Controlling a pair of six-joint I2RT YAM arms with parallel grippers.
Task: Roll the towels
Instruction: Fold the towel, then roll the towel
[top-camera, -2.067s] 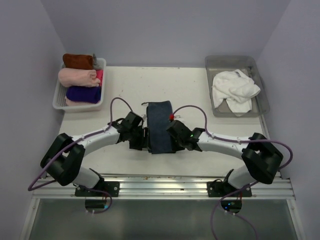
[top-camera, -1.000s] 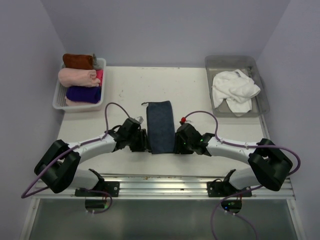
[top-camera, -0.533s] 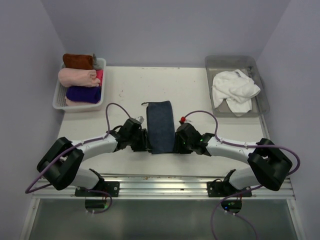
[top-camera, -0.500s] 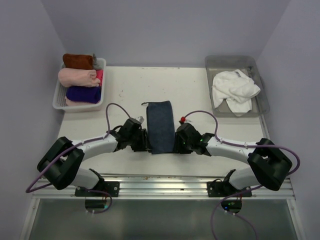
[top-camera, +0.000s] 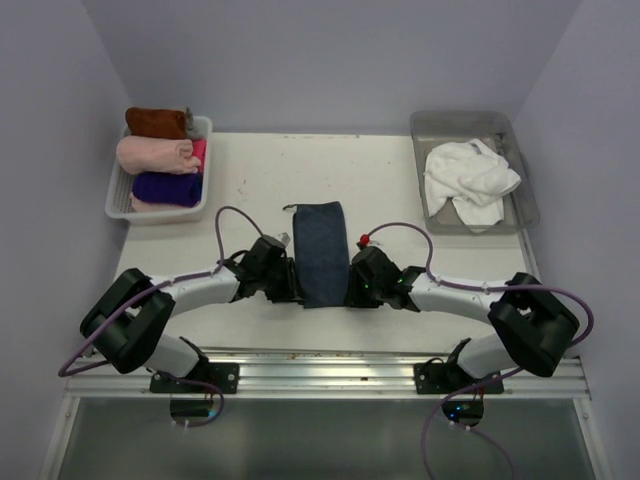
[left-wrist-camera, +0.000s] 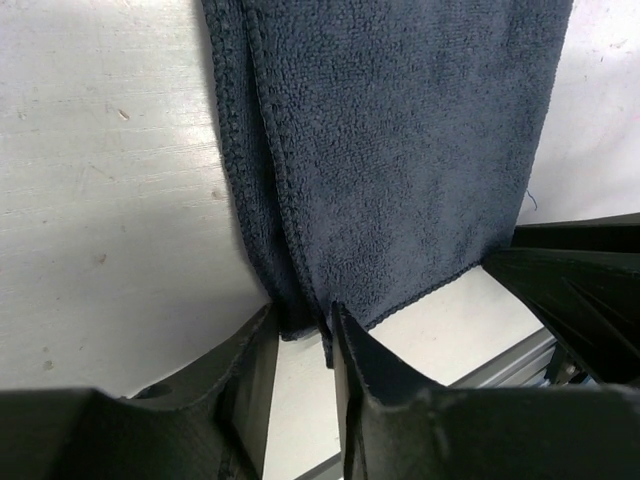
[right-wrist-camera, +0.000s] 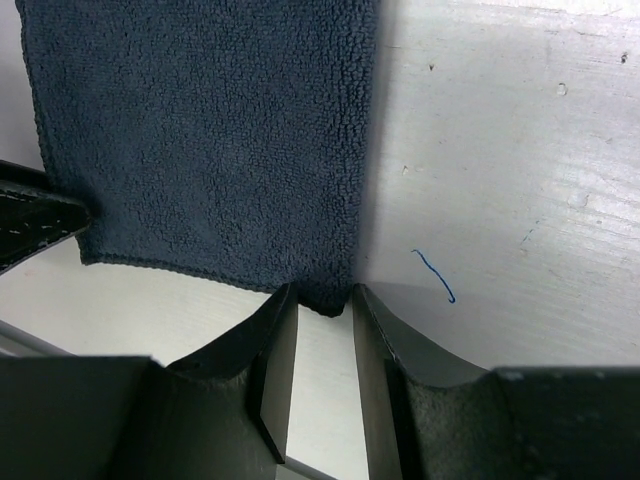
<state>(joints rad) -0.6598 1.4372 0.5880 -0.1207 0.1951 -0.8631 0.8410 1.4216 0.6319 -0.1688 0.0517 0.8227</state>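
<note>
The dark slate-blue towel (top-camera: 322, 250) lies flat on the table as a long folded strip, its short end toward me. My left gripper (top-camera: 293, 285) is at its near left corner and my right gripper (top-camera: 352, 287) at its near right corner. In the left wrist view the jaws (left-wrist-camera: 303, 318) are closing on the folded edge of the towel (left-wrist-camera: 400, 150). In the right wrist view the jaws (right-wrist-camera: 322, 298) are closing on the corner of the towel (right-wrist-camera: 200, 140). The white towel (top-camera: 468, 180) lies crumpled in a grey bin. The rust-brown towel (top-camera: 155, 122) sits rolled in a white basket.
The white basket (top-camera: 118, 205) at the back left also holds a pale pink roll (top-camera: 155, 154) and a deep purple roll (top-camera: 165, 188). The grey bin (top-camera: 462, 117) stands at the back right. A metal rail (top-camera: 320, 365) runs along the table's near edge.
Both grippers came back from over the towel's near end to its two near corners, then closed in on them. The towel has stayed flat in place.
</note>
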